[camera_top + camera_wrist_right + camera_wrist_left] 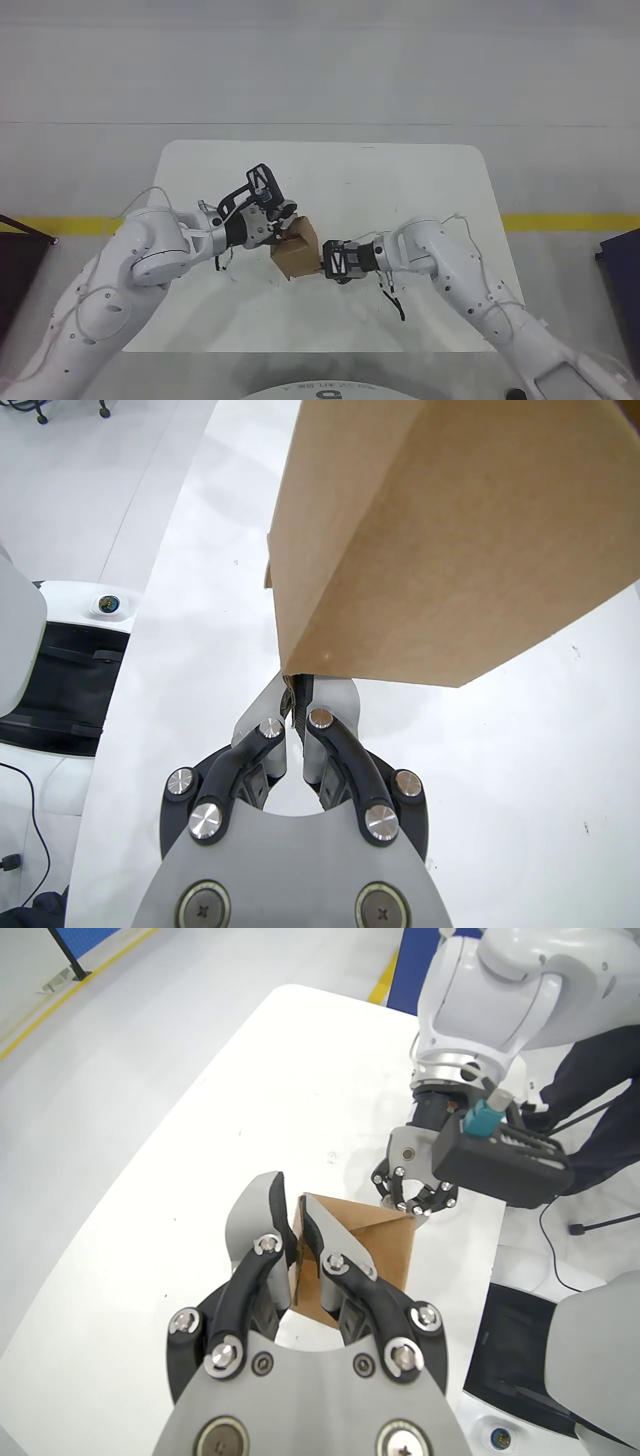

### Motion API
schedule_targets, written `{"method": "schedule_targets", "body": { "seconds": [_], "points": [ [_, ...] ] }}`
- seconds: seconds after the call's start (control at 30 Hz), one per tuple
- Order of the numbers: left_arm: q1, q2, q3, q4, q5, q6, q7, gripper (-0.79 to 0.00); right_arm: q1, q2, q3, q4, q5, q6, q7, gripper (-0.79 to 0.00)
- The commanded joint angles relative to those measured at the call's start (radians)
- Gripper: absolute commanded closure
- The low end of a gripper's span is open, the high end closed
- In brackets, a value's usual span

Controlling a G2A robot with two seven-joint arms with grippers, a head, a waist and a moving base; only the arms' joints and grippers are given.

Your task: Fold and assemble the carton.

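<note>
Squaring the carton (297, 250): a two-point hold

The partly erected carton tilts over the middle of the table (400, 180). The left gripper (296, 1228) is clamped on a wall edge, the right gripper (298, 700) on the opposite corner flap. Likely step: squaring the body; closing flaps next calls for a regrasp

A: Is there any word, label or number one can read here?
B: No, nothing readable. The carton (296, 250) has plain brown faces, without print.
A: And on the table (400, 180)?
B: Just some small dark specks (576, 648). They are not letters.
</note>
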Motion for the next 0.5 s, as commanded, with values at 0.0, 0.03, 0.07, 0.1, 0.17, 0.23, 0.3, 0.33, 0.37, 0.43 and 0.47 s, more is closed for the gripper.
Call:
{"method": "schedule_targets", "body": {
  "seconds": [0.0,0.03,0.07,0.1,0.17,0.23,0.3,0.33,0.37,0.43,0.47],
  "points": [
    [0.002,0.000,0.005,0.004,-0.004,0.002,-0.001,0.000,0.004,0.000,0.000,0.002,0.004,0.001,0.000,0.000],
    [0.003,0.000,0.007,0.006,-0.010,0.003,-0.001,0.000,0.005,0.000,0.001,0.004,0.005,0.002,-0.002,0.000],
    [0.003,0.000,0.008,0.008,-0.014,0.002,-0.003,0.000,0.005,0.000,0.004,0.004,0.003,0.003,-0.007,0.000],
    [0.005,0.000,0.010,0.010,-0.015,0.001,-0.005,0.000,0.005,0.000,0.006,0.002,-0.001,0.002,-0.014,0.000],
    [0.007,0.000,0.014,0.012,-0.018,0.001,-0.009,0.000,0.006,0.001,0.011,-0.006,-0.020,0.003,-0.028,0.000],
    [0.010,0.001,0.018,0.015,-0.026,-0.002,-0.011,-0.031,0.004,0.004,0.019,-0.019,-0.047,0.002,-0.050,0.000],
    [0.012,0.000,0.024,0.014,-0.029,0.000,-0.011,-0.068,-0.001,0.006,0.026,-0.035,-0.083,0.008,-0.077,0.000],
    [0.013,0.000,0.026,0.016,-0.037,0.001,-0.007,-0.089,-0.004,0.007,0.030,-0.042,-0.098,0.007,-0.093,0.000],
    [0.012,0.000,0.027,0.017,-0.042,0.001,-0.006,-0.142,-0.008,0.009,0.034,-0.048,-0.115,0.007,-0.110,0.000],
    [0.009,0.000,0.030,0.017,-0.043,0.004,-0.007,-0.259,-0.015,0.011,0.040,-0.061,-0.156,0.009,-0.141,0.000],
    [0.007,-0.001,0.031,0.017,-0.045,0.006,-0.008,-0.360,-0.018,0.013,0.043,-0.068,-0.177,0.011,-0.158,0.000]
  ]
}}
